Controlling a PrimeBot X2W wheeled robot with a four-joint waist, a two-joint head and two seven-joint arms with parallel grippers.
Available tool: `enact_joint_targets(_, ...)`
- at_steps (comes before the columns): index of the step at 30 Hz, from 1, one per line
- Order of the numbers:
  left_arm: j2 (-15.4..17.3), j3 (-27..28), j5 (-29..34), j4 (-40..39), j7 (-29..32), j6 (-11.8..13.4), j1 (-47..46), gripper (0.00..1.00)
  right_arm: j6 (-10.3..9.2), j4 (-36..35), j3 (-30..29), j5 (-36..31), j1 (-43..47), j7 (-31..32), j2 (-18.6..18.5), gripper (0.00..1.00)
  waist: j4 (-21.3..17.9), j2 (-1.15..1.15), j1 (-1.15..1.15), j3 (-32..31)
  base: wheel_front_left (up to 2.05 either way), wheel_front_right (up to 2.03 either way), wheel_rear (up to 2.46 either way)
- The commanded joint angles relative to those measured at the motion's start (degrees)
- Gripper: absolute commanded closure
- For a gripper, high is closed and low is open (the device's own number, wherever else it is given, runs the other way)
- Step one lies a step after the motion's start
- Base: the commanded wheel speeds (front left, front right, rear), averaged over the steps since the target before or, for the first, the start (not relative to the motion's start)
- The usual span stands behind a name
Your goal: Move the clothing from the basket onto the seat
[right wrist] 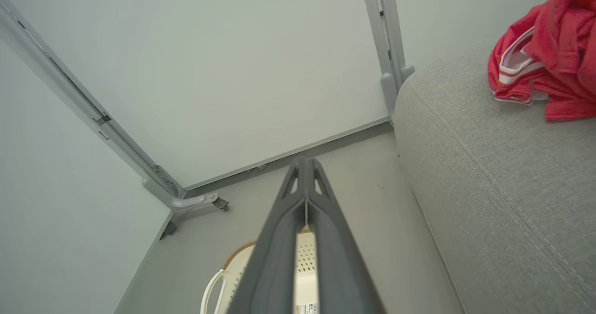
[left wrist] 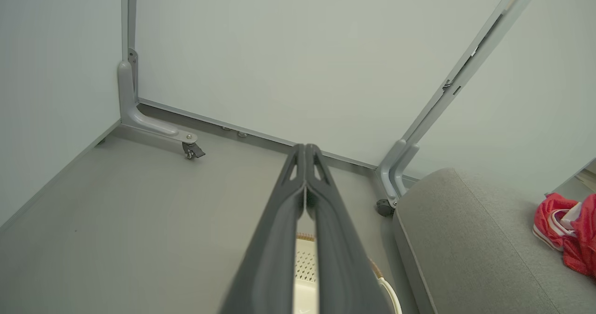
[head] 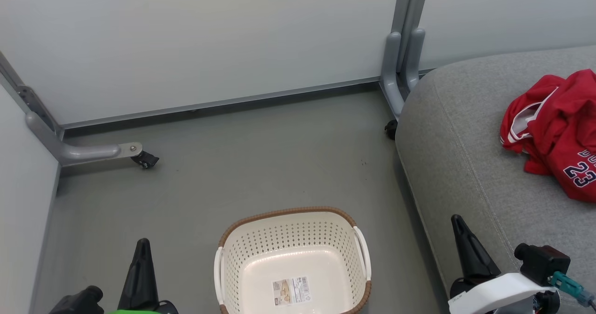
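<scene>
Clothing (head: 556, 132) lies heaped on the seat (head: 465, 174), well beyond the right gripper (head: 458, 221), seemingly pressed together.

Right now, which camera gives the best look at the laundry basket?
The head view: the basket sits open from above, almost whole, with a label on its bottom and no clothes inside. Both wrist views catch slivers of the basket behind their dark fingers.
</scene>
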Motion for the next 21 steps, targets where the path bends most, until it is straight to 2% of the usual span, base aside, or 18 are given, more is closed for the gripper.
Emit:
enact_joint_targets(1,0.7,0.3,-2.6,-0.4,0.5,-0.6,-2.1,1.00,-0.01,-0.5,-0.4,2.6,-1.8,0.5,-0.4,1.00,0.0,0.00,0.00,0.0,0.00,0.00,0.00)
enact_joint_targets(8,1.1,0.7,-11.9,1.3,2.4,-1.2,-4.1,1.00,-0.02,0.5,-1.4,11.9,-3.0,2.5,-0.7,1.00,0.0,0.00,0.00,0.1,0.00,0.00,0.00)
enact_joint_targets(21,1.5,1.5,-23.3,3.0,5.0,-1.9,-6.5,1.00,-0.02,1.8,-2.8,23.4,-4.4,5.1,-1.0,1.00,0.0,0.00,0.00,0.3,0.00,0.00,0.00)
